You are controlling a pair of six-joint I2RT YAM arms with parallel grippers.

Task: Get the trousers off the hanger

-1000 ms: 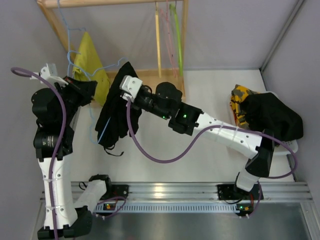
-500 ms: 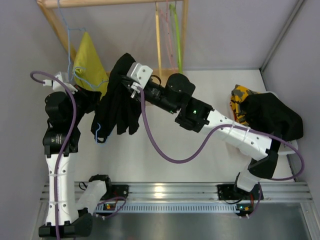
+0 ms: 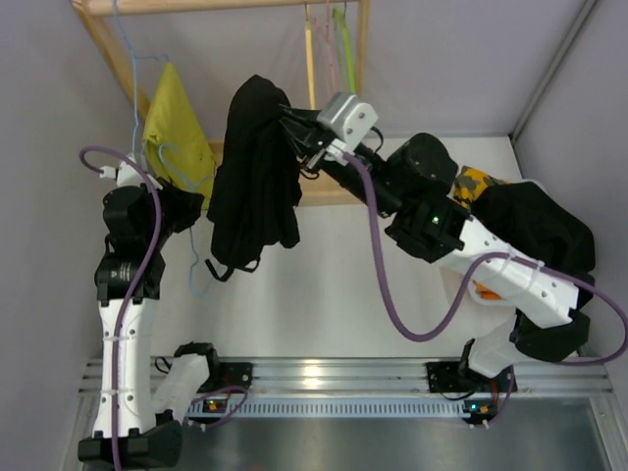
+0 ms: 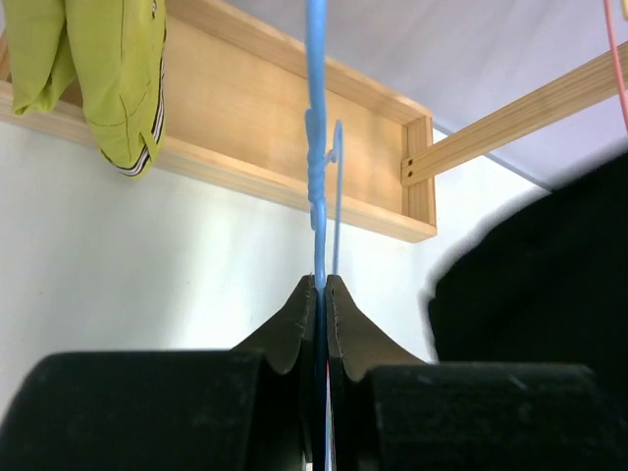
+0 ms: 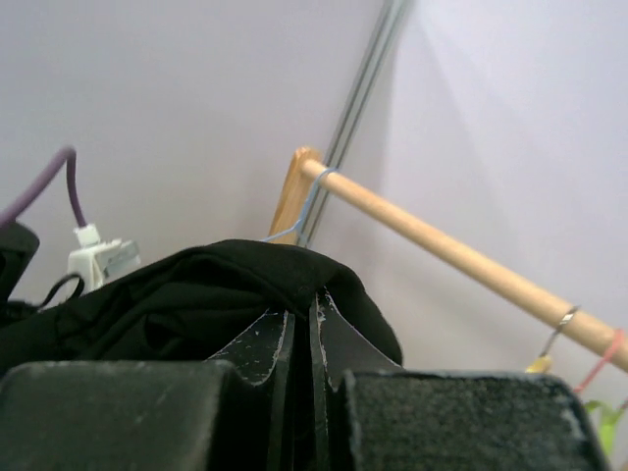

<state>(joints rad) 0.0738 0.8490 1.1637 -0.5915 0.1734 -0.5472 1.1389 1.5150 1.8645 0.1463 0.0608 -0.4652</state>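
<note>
fabric hid most of the story in the top view: the trousers [image 3: 255, 177] hung as one black fold in front of the wooden rack [image 3: 339, 191], their top bunched over the right gripper [image 5: 302, 329], so its fingertips could not be made out from above. the right wrist view settled it, with the two jaws pressed together and black cloth pinched between them and draped over their tips. a thin drawstring [image 3: 228, 270] looped out at the lower edge of the cloth.

the left gripper [image 4: 321, 289] was likewise closed, nipping the light-blue hanger [image 4: 316, 118] just below its twisted neck; the wire ran up out of the left wrist frame, so its top was cut off. from above the wire was too faint to trace fully, and whether any part of it touched the trousers could not be told. in the left wrist view the trousers filled the right side as a dark mass, apart from the wire where it showed.

a yellow-green garment [image 4: 108, 69] hung to the left of the held wire. at the far right, a basket [image 3: 577, 287] was mostly covered by black cloth [image 3: 540, 231] and the right arm.
</note>
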